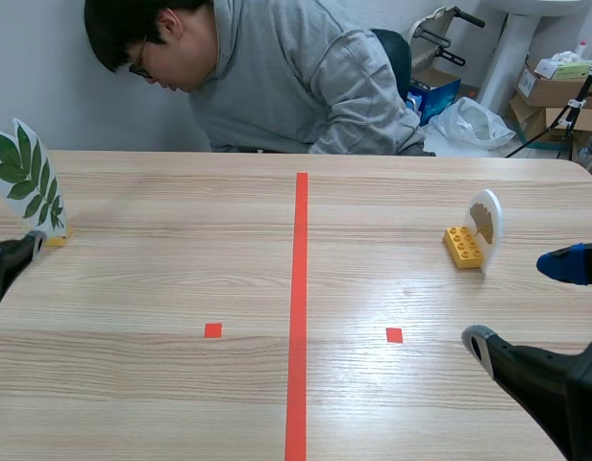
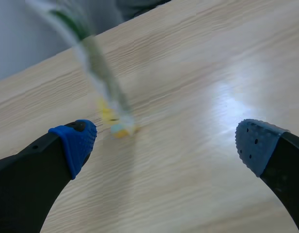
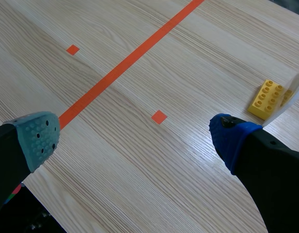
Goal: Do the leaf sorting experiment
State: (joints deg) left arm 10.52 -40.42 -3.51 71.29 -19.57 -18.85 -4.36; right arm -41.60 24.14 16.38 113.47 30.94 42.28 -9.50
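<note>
Left gripper (image 2: 166,141): wide open, holding nothing. It is moving fast above the table at my left, just beside the green leaf card.
Right gripper (image 3: 135,138): wide open, nothing held. It is still, well above the table at my right, with the small tape square (image 3: 159,116) ahead of it between the fingers.
Green leaf card (image 1: 25,178): upright on a small yellow base (image 1: 56,238), close to the table's left edge. The left wrist view shows it blurred, ahead of my left-hand finger.
Ginkgo leaf card (image 1: 485,226): a white disc standing in a yellow brick (image 1: 464,245) on the right half, ahead of the right gripper and apart from it.
Tape line (image 1: 301,307): runs down the middle of the table (image 1: 181,403), splitting it into a left and a right half.
Person (image 1: 277,77): bent low behind the far edge. I see no hand over the wood.
Progress: as I judge it, sorting has not begun. The two cards look like markers for the halves, and I see no loose leaf to sort, in either gripper or on the table.
Left to do: I judge all of the picking and placing.
Edges: the green card is the risk, because it stands by the table's left edge with my left gripper right next to it, where a nudge could tip it.
Room: widest between the two cards, either side of the tape line.
</note>
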